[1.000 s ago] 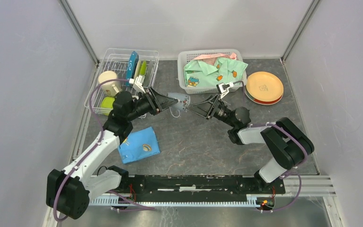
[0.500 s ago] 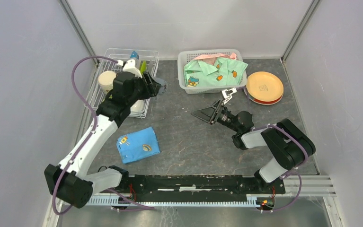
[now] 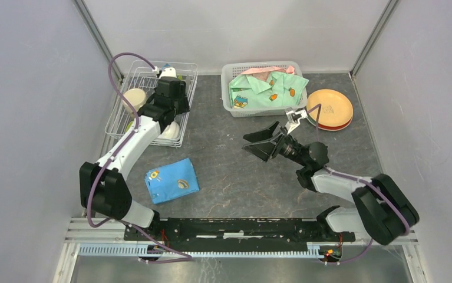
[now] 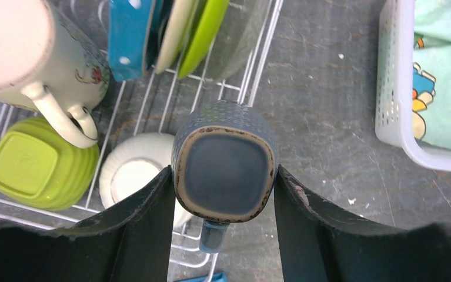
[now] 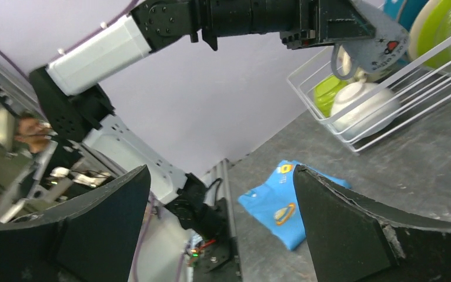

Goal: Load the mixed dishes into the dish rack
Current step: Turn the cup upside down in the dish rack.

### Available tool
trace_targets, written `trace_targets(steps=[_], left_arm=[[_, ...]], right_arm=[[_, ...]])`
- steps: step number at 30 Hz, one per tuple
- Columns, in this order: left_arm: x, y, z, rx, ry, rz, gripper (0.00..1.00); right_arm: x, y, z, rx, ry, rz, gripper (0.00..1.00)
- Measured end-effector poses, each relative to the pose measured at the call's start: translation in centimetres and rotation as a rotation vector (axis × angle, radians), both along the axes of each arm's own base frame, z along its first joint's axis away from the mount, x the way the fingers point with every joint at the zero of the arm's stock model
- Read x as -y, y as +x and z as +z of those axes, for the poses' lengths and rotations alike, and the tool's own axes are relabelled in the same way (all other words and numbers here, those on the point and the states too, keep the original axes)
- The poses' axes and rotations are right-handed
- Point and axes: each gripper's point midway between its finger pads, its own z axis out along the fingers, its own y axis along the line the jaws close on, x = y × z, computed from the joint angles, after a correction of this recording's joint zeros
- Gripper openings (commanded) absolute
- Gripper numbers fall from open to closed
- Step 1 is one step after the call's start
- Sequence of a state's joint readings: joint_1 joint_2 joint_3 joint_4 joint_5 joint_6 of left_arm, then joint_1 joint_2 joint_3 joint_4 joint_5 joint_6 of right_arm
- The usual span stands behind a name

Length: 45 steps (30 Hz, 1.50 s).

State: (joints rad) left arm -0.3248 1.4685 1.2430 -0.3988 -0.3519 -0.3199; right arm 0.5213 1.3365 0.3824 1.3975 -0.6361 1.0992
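My left gripper (image 4: pixel 223 179) is shut on a blue-grey mug (image 4: pixel 223 161), gripped by its sides with the base facing the camera and the handle pointing down. It hangs over the right edge of the white wire dish rack (image 4: pixel 260 61). In the rack are a cream mug (image 4: pixel 17 53), a lime-green ribbed bowl (image 4: pixel 29 170), a white bowl (image 4: pixel 132 176) and upright blue (image 4: pixel 130 35) and lime (image 4: pixel 204 35) plates. From above, the left gripper (image 3: pixel 170 97) covers the rack (image 3: pixel 147 69). My right gripper (image 3: pixel 260 141) stands open and empty over mid-table. Orange and red plates (image 3: pixel 329 107) are stacked far right.
A white latticed basket (image 3: pixel 259 68) with green clothing sits at the back centre. A folded blue cloth (image 3: pixel 171 180) lies on the table in front of the left arm. The right wrist view shows the held mug (image 5: pixel 376 47) above the rack (image 5: pixel 387 100).
The left arm carried the blue-grey mug from mid-table back and left to the rack. The right gripper let go of it and drew back to the right, open.
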Motion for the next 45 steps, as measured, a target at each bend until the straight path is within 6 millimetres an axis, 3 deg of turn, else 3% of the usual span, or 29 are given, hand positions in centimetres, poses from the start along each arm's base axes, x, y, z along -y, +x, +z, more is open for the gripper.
trace_targets(steps=[3,7,16,22,39,45], left_arm=[[-0.9,0.8,0.6,0.015,0.014,0.024,0.02],[-2.1,1.5,0.9,0.021,0.023,0.051,0.02],[-3.7,3.0,-2.9,-0.065,0.039,0.087,0.02],[-3.5,3.6,-5.3,-0.116,0.025,0.066,0.02],[-3.1,5.3,-8.9,-0.143,0.007,0.088,0.02],[-3.6,5.4,-9.1,-0.125,-0.012,0.154,0.13]], right_arm=[[0.4,0.0,0.0,0.069,-0.062,-0.047,0.98],[0.7,0.5,-1.4,0.1,-0.16,-0.098,0.98],[0.9,0.9,-4.4,0.092,-0.296,-0.119,0.98],[1.1,0.8,-4.7,0.116,-0.323,-0.127,0.98],[1.6,0.8,-3.5,0.139,-0.309,-0.16,0.98],[1.6,0.9,-3.7,0.132,-0.313,-0.162,0.98]])
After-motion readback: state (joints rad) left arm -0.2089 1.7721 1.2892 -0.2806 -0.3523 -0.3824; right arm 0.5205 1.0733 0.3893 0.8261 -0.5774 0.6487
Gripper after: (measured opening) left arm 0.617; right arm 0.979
